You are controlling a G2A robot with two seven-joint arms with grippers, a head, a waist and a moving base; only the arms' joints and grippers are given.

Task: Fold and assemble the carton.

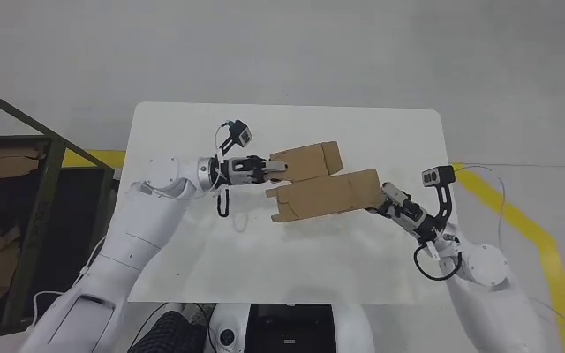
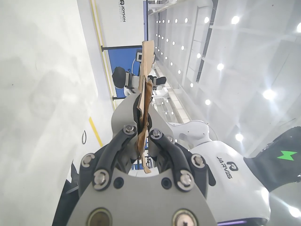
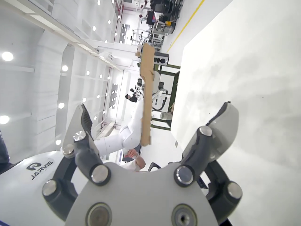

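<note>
Over white table, carton runs crosswise, left jaws gripping it, right jaws released.

Plain brown, unprinted, on the carton; flat white on the table; silver-grey with black links and pads on the left gripper and right gripper; pale grey on the floor, crossed by a yellow line; dark green on the frame
</note>
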